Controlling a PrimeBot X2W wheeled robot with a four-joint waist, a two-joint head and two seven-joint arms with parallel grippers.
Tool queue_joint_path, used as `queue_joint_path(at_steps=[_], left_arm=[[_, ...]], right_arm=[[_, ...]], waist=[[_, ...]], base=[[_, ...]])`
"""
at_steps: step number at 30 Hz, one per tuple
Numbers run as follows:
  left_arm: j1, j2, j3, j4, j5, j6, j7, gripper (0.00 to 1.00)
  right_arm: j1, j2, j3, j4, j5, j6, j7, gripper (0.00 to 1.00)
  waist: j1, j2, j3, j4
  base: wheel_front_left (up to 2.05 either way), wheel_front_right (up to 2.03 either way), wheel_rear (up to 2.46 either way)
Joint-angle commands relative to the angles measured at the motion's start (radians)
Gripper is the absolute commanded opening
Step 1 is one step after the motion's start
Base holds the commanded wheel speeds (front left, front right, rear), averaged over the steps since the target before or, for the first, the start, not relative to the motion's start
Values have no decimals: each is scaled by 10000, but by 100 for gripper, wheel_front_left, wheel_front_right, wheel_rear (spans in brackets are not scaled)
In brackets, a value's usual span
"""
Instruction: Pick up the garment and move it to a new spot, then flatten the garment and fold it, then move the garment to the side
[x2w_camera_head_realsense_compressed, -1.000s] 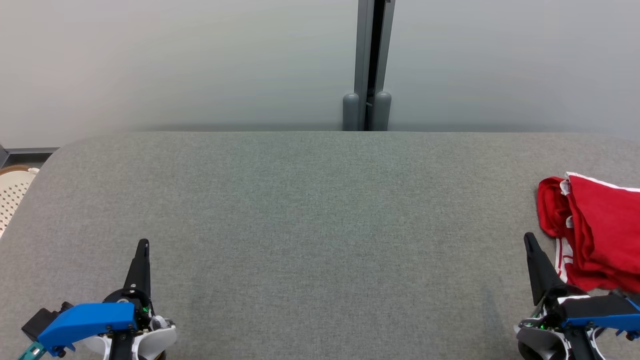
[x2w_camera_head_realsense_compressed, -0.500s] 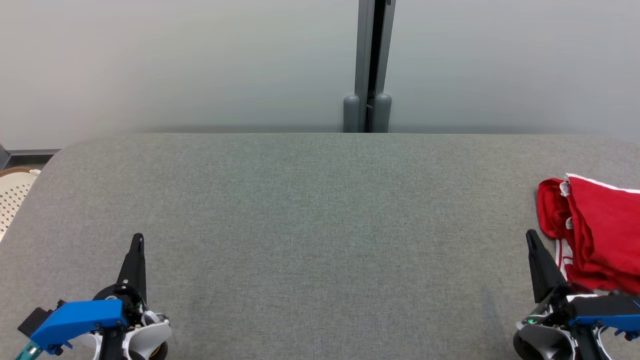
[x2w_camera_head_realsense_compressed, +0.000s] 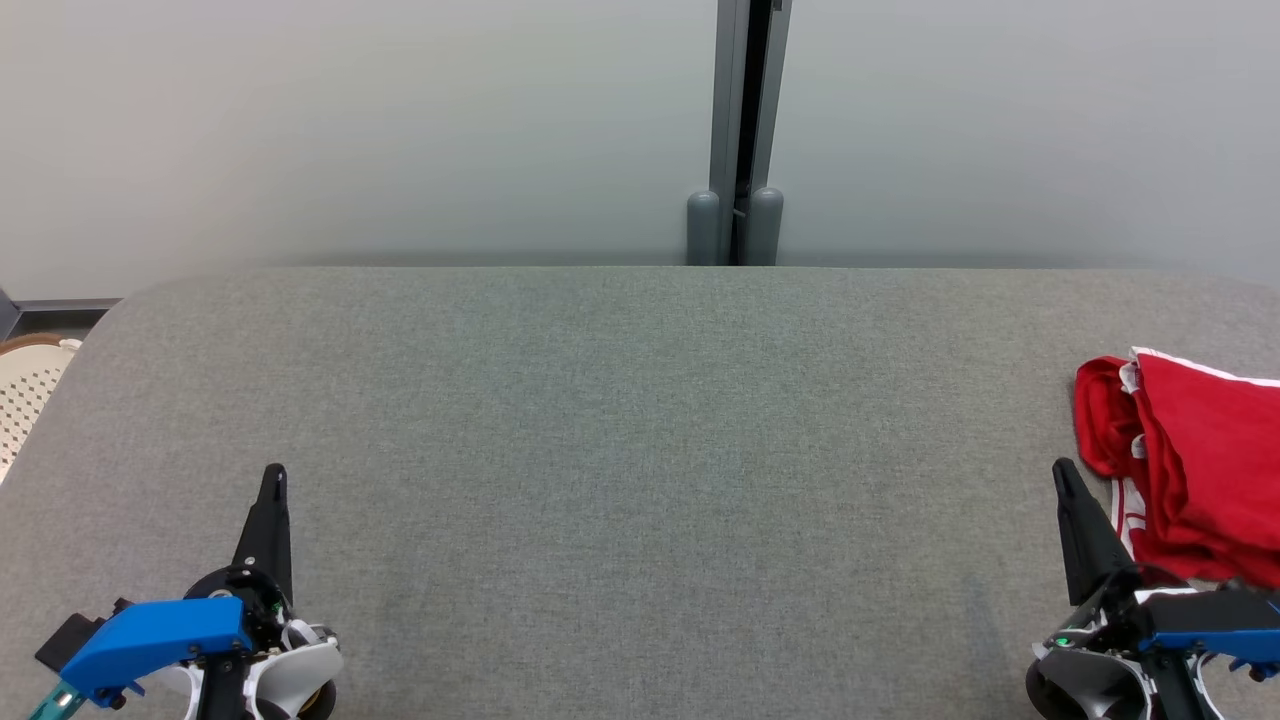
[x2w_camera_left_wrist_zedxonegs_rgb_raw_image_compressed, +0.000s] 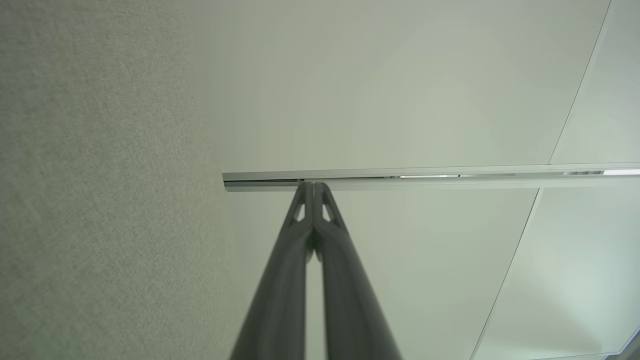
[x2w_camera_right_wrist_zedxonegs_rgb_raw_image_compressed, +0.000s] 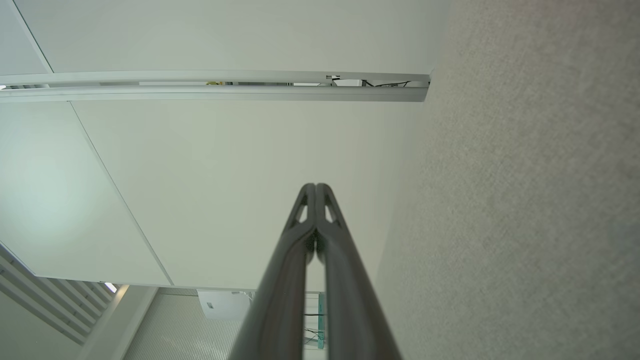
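A red garment (x2w_camera_head_realsense_compressed: 1200, 470) with white trim lies folded on the grey desk (x2w_camera_head_realsense_compressed: 640, 420) at the right edge of the frame, which cuts it off. The right end effector (x2w_camera_head_realsense_compressed: 1060, 472), closed and empty, sits just beside it at lower right. The left end effector (x2w_camera_head_realsense_compressed: 273, 473), also closed and empty, is at lower left, well apart. A white basket (x2w_camera_head_realsense_compressed: 25, 385) at the left edge is mostly cut off. A grey post (x2w_camera_head_realsense_compressed: 745, 120) rises at top centre.

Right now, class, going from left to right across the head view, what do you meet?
left gripper → grey post behind the table → right gripper → red garment at the right edge.
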Motion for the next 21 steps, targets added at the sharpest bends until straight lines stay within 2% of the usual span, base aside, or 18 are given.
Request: queue_joint_path(at_steps=[1,21], left_arm=[[-98,-18,24,-40,-22,-38,37,0],[-98,-18,22,-40,-24,-37,35,0]], right_arm=[[-136,-47,-26,-32,24,4,47,0],[-135,-48,-23,-32,25,4,47,0]], waist=[[1,0,1,0],[1,0,1,0]], base=[[0,0,0],[0,0,0]])
